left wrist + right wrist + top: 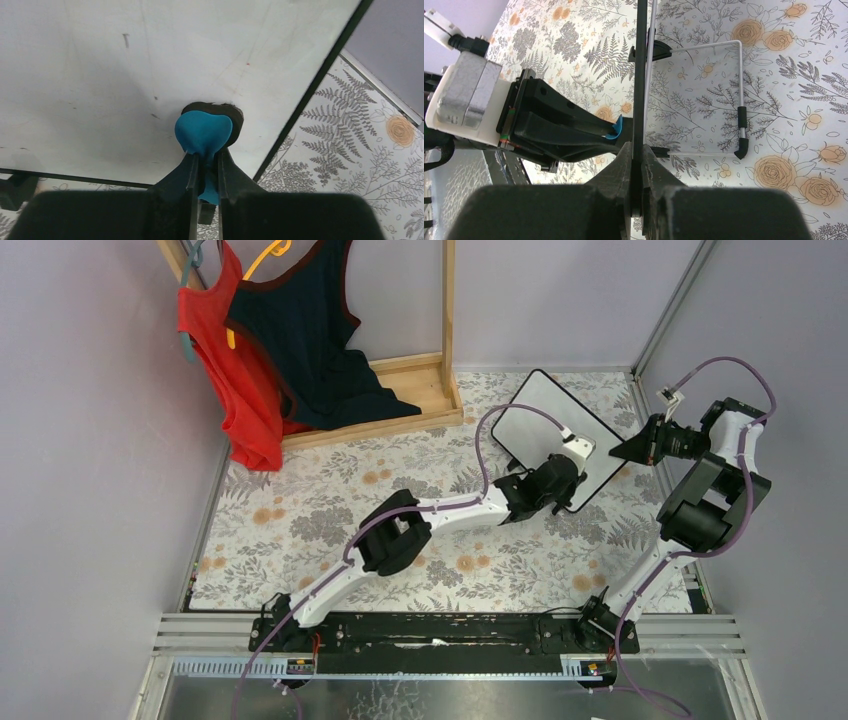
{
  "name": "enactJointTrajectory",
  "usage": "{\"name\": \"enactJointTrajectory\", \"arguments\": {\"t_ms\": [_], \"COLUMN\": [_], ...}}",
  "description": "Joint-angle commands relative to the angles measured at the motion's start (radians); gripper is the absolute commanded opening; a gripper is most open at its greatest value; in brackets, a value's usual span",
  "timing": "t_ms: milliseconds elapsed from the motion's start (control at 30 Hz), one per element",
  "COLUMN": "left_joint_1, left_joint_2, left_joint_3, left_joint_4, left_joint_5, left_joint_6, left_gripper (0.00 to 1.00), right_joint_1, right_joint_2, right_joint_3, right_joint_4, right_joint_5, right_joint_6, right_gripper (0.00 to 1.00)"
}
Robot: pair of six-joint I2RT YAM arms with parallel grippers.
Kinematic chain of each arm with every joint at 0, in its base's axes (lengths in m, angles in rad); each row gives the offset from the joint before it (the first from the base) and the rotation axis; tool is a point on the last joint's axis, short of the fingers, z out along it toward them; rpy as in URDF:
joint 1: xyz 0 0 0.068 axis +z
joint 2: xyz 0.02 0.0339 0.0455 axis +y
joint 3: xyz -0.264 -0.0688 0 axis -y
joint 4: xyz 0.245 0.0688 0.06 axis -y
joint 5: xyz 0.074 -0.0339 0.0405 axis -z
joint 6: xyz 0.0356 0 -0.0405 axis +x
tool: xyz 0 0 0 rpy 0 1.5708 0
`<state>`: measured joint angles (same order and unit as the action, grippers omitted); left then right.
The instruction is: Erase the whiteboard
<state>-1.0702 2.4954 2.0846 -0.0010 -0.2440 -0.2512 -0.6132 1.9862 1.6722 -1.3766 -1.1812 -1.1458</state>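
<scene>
The whiteboard [545, 425] stands tilted at the back right of the table, white with a thin black frame. My left gripper [572, 480] is shut on the small blue eraser [203, 132] and presses it against the board's white face [125, 90] near its lower right edge. Faint marks and specks show on the face. My right gripper [625, 452] is shut on the board's right edge; in the right wrist view the black frame [640, 75] runs edge-on between its fingers [639, 165]. The eraser's blue tip [616, 131] shows there beside the board.
A wire stand with black tips [740, 142] props the board from behind. A wooden clothes rack [420, 390] with a red top [235, 380] and a dark top [320, 350] stands at the back left. A floral cloth [300, 520] covers the table.
</scene>
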Motion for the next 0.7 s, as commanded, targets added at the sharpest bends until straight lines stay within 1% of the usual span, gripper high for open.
{"name": "enactJointTrajectory", "arguments": {"t_ms": [0,400,667], "left_joint_1": [0.094,0.135,0.141], "left_joint_2": [-0.024,-0.112,-0.243], "left_joint_3": [0.004,-0.103,-0.235], "left_joint_4": [-0.023,-0.003,-0.008], "left_joint_5": [-0.092,-0.122,-0.151], "left_joint_6": [0.04,0.04,0.043], "left_gripper": [0.0,0.0,0.0], "right_joint_1": [0.024,0.024,0.024], "right_joint_2": [-0.007,-0.004,-0.015], "right_joint_3": [-0.013,-0.006,0.0], "right_joint_4": [-0.086,-0.086,-0.086], "right_joint_5": [0.036,0.035,0.053], "right_joint_6": [-0.045,-0.04,-0.03], "right_gripper": [0.0,0.0,0.0]}}
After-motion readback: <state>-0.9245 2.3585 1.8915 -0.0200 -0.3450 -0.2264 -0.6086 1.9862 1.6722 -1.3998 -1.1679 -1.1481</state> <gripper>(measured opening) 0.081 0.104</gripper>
